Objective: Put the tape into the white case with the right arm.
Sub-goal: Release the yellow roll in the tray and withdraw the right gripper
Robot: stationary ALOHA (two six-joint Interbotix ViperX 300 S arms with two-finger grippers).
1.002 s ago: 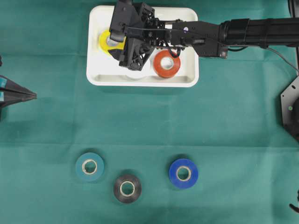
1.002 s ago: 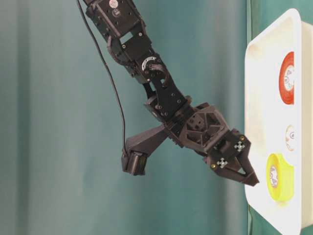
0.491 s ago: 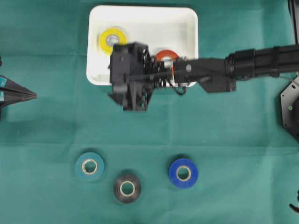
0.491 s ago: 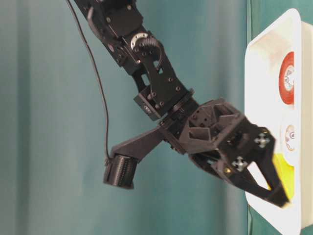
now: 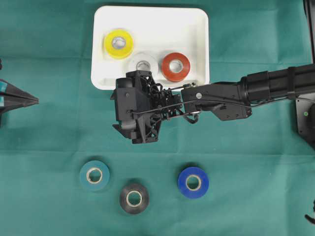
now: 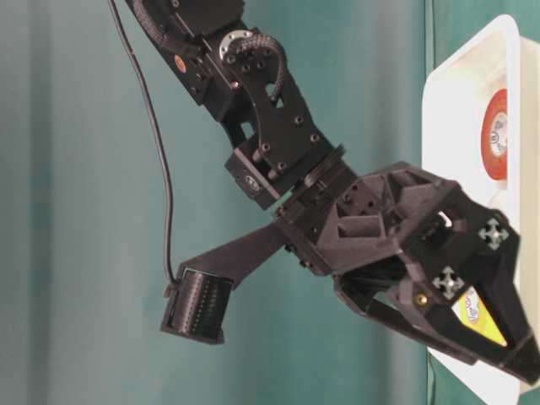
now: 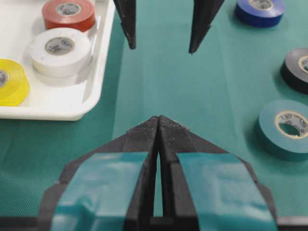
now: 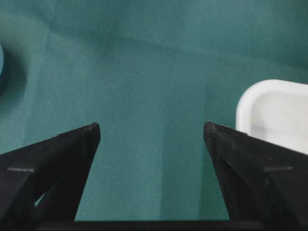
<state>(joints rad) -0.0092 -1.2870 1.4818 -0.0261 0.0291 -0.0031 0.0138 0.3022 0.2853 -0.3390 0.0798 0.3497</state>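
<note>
The white case (image 5: 150, 14) holds a yellow tape roll (image 5: 118, 43), a white roll (image 5: 143, 64) and a red roll (image 5: 175, 67). Teal (image 5: 94, 175), black (image 5: 134, 198) and blue (image 5: 193, 182) rolls lie flat on the green cloth nearer the front. My right gripper (image 5: 120, 112) hangs over bare cloth just in front of the case's front rim. It is open and empty, with only cloth showing between its fingertips (image 8: 151, 127). My left gripper (image 7: 159, 118) rests at the left edge, shut on nothing.
A black stand (image 5: 306, 115) sits at the right edge of the table. The right arm's forearm (image 5: 256, 88) stretches in from the right, level with the case's front rim. A case corner (image 8: 260, 96) shows beside the right finger.
The right gripper has drawn back from over the case to the cloth in front of it, staying open. The white roll it covered now shows. The left gripper has not moved.
</note>
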